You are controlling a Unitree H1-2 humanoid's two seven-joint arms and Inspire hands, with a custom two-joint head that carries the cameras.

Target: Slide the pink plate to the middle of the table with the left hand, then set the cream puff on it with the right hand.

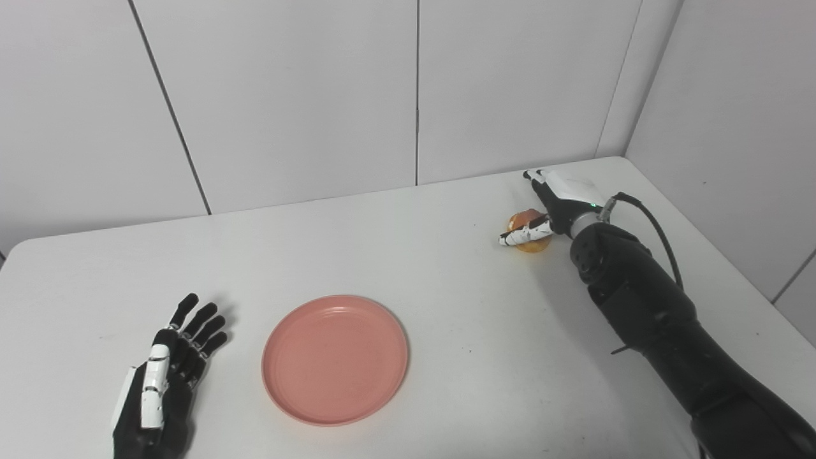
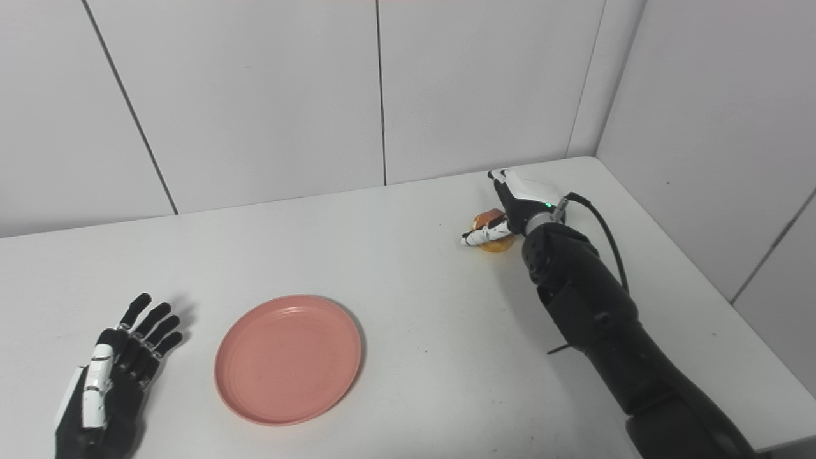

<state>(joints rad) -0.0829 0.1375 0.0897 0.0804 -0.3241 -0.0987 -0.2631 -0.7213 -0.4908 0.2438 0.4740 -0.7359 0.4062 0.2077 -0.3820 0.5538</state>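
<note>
Plate: the round pink plastic plate (image 1: 335, 358) is seen bare, at 6 o'clock on the white table (image 1: 446, 306).
Cream puff: the golden cream puff (image 1: 528, 233) lies on the table at 2 o'clock.
Right hand (image 1: 549, 207): whether the puff is grasped cannot be told.
Left hand (image 1: 167, 376): released, fingers spread, at 9 o'clock of the plate.

Bright even light, soft shadows, sharp

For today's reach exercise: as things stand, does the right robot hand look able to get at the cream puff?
Probably yes. The right robot hand is already at the cream puff, its thumb across the front and fingers extended past it. Nothing stands between them, though a firm hold cannot be confirmed.
</note>
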